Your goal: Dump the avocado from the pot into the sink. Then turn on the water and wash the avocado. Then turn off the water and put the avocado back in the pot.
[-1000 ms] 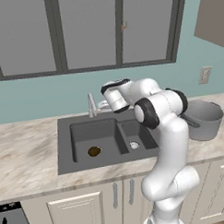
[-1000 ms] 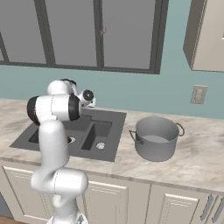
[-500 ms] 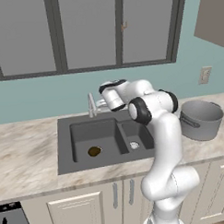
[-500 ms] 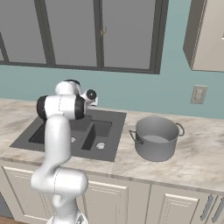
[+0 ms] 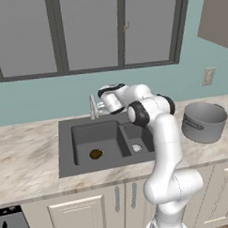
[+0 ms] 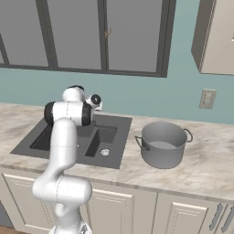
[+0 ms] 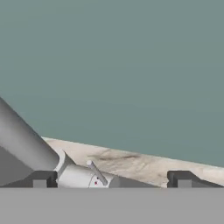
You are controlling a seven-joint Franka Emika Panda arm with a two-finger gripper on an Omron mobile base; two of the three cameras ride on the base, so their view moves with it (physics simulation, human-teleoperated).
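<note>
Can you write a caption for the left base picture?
Open gripper at the faucet; avocado in the sink.

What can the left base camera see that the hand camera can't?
The left base view takes in the sink from above, with the avocado lying in the big basin, and the pot standing on the counter to the right. The hand view is a close look between the wide-open tool fingertips at the faucet's little lever, right in front of it. Both views share the faucet, the teal wall and some marbled counter.
</note>
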